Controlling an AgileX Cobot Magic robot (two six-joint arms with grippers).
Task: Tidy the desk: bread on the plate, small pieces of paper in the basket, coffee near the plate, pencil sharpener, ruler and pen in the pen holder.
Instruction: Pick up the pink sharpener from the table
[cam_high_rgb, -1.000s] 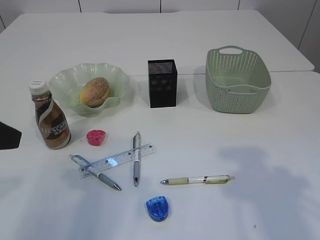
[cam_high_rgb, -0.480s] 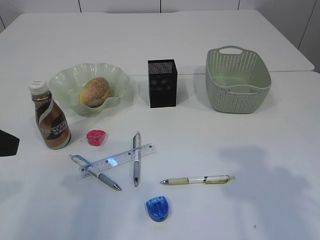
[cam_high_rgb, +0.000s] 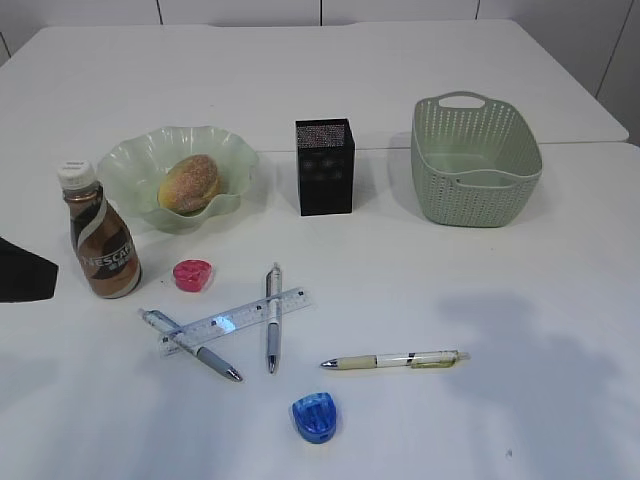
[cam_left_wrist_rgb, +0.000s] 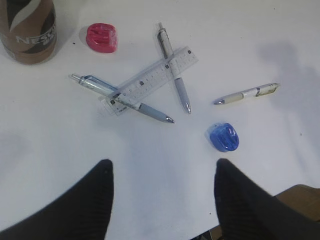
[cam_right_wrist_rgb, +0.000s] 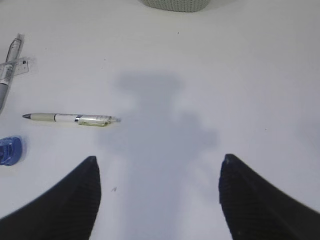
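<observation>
The bread (cam_high_rgb: 190, 183) lies in the wavy green plate (cam_high_rgb: 128, 160). The coffee (cam_high_rgb: 103, 245) stands upright just in front of the plate. A pink pencil sharpener (cam_high_rgb: 192, 274) and a blue one (cam_high_rgb: 314, 417) lie on the desk (cam_high_rgb: 520, 330). The clear ruler (cam_high_rgb: 235, 320) lies across two pens (cam_high_rgb: 190, 345) (cam_high_rgb: 272, 318); a third pen (cam_high_rgb: 395, 359) lies apart. The pen holder (cam_high_rgb: 324, 167) and basket (cam_high_rgb: 475, 160) stand behind. No paper pieces show. My left gripper (cam_left_wrist_rgb: 163, 167) is open and empty above the desk, short of the ruler (cam_left_wrist_rgb: 150, 80). My right gripper (cam_right_wrist_rgb: 160, 160) is open and empty.
In the left wrist view the blue sharpener (cam_left_wrist_rgb: 223, 137) lies just ahead of the right finger, and the desk's front edge shows at bottom right. In the right wrist view the lone pen (cam_right_wrist_rgb: 70, 118) lies ahead to the left.
The dark part of my left arm at the left edge of the exterior view has come a little further into view. No object has moved.
</observation>
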